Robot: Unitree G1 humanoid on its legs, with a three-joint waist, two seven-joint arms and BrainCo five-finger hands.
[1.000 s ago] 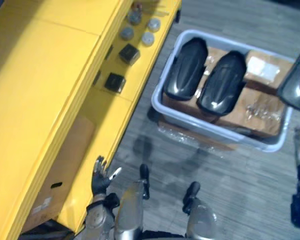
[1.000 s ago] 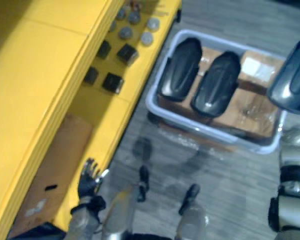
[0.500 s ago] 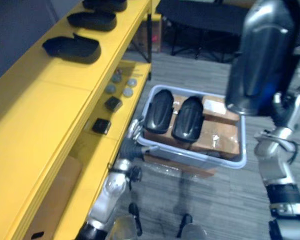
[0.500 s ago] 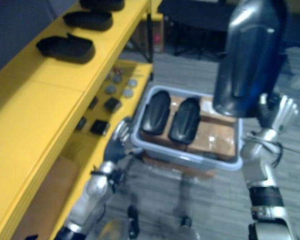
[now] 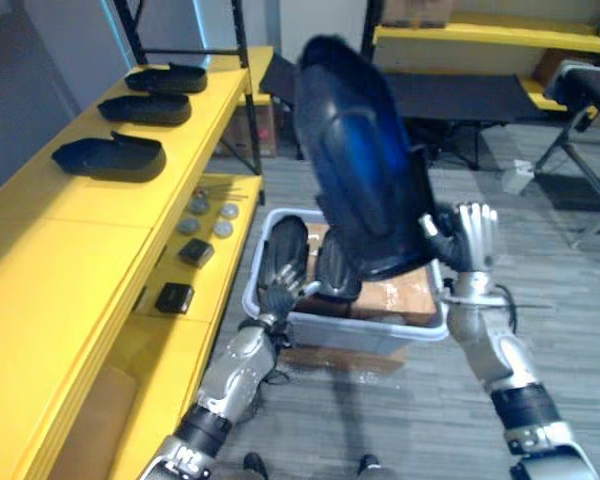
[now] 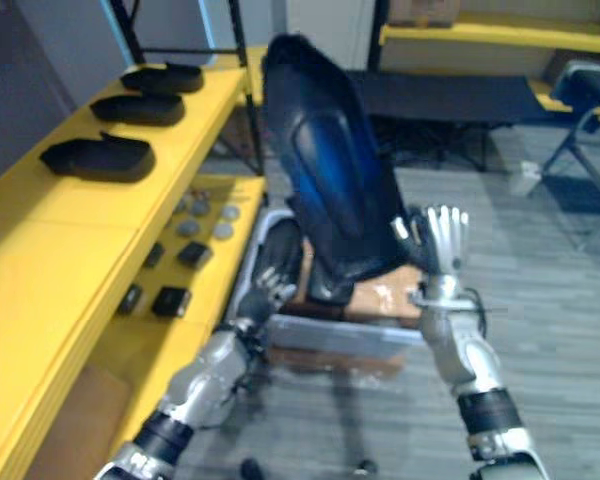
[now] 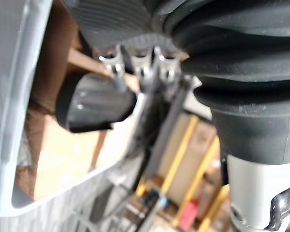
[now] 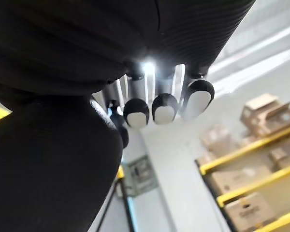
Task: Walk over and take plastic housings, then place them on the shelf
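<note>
A big glossy black plastic housing (image 5: 360,170) stands tilted in mid-air over a grey bin (image 5: 380,330). My right hand (image 5: 467,240) is at its lower right edge, thumb pinching the rim and fingers straight up beside it; the right wrist view has the housing (image 8: 48,169) against the hand. Two more housings (image 5: 285,250) lie in the bin on cardboard (image 5: 400,295). My left hand (image 5: 277,290) hovers open at the bin's near left rim, one housing (image 7: 94,104) past its fingers. Three housings (image 5: 110,155) lie on the yellow shelf (image 5: 80,250).
The lower shelf level holds small black boxes (image 5: 173,297) and grey discs (image 5: 205,210). A cardboard box (image 5: 85,420) sits under the shelf. A dark low table (image 5: 460,100) and a chair frame (image 5: 590,100) stand behind the bin.
The camera has tilted up. My right hand has swung the housing from the right edge to the middle, over the bin. My left hand rose from beside the shelf to the bin's rim.
</note>
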